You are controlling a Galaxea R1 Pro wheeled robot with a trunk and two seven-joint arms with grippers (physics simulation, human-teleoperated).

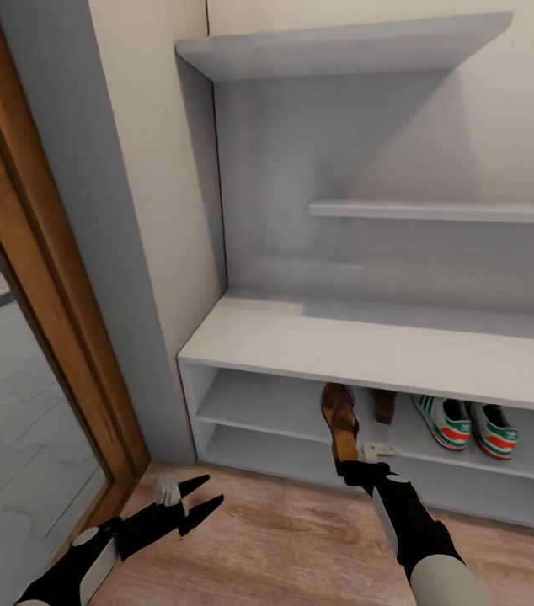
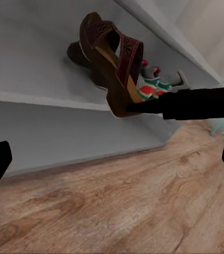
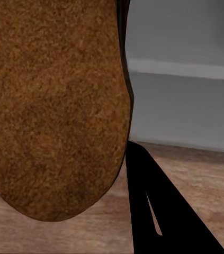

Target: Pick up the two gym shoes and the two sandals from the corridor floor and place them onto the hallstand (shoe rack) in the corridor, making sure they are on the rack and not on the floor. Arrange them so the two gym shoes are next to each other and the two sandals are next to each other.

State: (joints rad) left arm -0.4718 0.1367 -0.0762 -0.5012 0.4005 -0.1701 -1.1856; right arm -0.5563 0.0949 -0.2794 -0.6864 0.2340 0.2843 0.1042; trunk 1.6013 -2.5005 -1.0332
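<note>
My right gripper (image 1: 348, 463) is shut on the heel of one dark brown sandal (image 1: 339, 419), holding it tilted at the front of the hallstand's (image 1: 368, 345) upper low shelf. From the left wrist view, that sandal (image 2: 113, 66) hangs just over the shelf edge, pinched by the right gripper (image 2: 139, 108). Its tan sole (image 3: 53, 106) lies against a black finger (image 3: 154, 211) in the right wrist view. The other sandal (image 1: 384, 406) stands on the same shelf just behind. Both gym shoes (image 1: 467, 425) sit side by side to the right on that shelf. My left gripper (image 1: 198, 503) hovers open over the corridor floor (image 1: 301, 547).
A wooden door frame (image 1: 48, 295) with a glass pane stands at the left, beside a grey wall corner (image 1: 107, 252). The hallstand's bench top and stepped upper shelves (image 1: 435, 210) carry nothing. Bare floor lies between my two arms.
</note>
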